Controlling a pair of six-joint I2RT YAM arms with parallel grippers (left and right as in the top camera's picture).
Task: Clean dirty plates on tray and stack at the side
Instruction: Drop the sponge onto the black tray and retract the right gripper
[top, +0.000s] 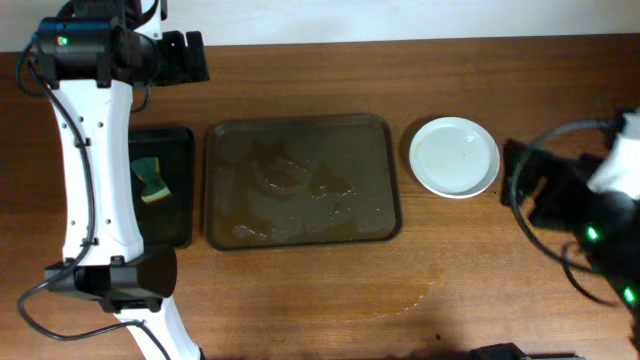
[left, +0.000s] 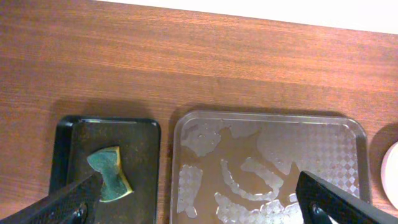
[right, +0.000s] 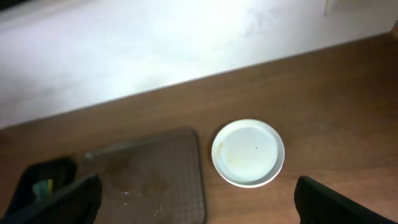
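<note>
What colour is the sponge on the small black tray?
The sponge is green with a yellow edge; clearest in the left wrist view.

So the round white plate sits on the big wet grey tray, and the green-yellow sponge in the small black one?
No: the overhead view shows the round white plate on the wooden table beside the big wet grey tray. The green-yellow sponge is in the small black tray.

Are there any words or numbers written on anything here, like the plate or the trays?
No readable text in any view.
White plate: plain, no print.
Big tray: only wet streaks and a checked texture, no label.
Small black tray and sponge: no marks.
Green lights glow on the arms, but no letters show beside them.
</note>
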